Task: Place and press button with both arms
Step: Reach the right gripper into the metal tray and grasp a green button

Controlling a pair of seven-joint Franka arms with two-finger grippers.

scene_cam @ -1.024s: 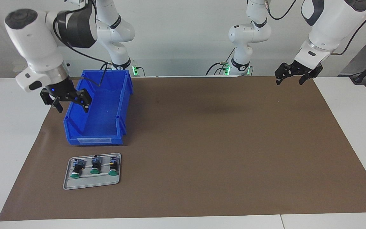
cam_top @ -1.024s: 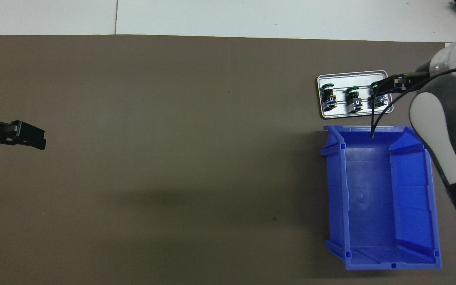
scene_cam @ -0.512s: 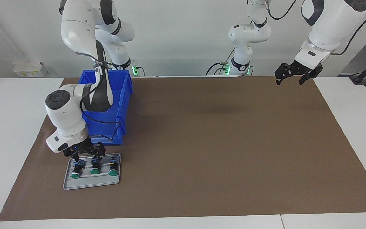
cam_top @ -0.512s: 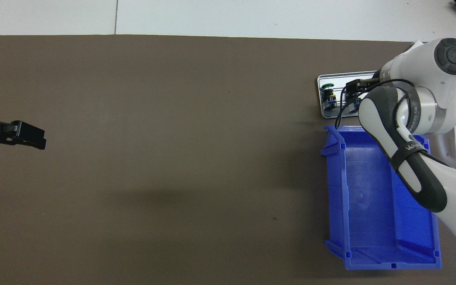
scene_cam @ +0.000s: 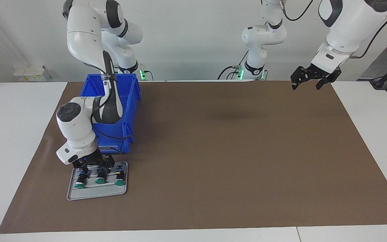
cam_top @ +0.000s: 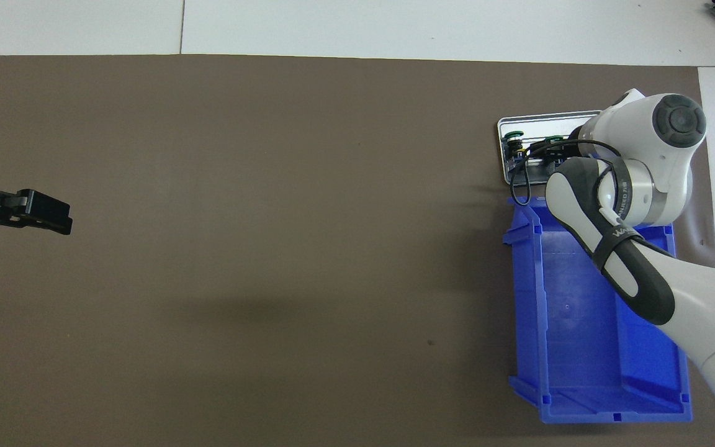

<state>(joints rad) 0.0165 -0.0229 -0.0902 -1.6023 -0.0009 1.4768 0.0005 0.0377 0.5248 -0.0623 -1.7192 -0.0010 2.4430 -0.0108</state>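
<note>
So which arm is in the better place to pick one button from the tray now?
The right. The right gripper is already low over the buttons on the grey tray, beside the blue bin. The left gripper waits in the air at the left arm's end of the table.

- The blue bin [scene_cam: 113, 114] stands at the right arm's end of the bench, near the robots' edge, walls upright.
- The grey tray [scene_cam: 96, 191] lies just beside it, toward the edge away from the robots, buttons [scene_cam: 119, 178] in a row.
- The brown mat [scene_cam: 233, 151] from the middle to the left arm's end lies open.
</note>
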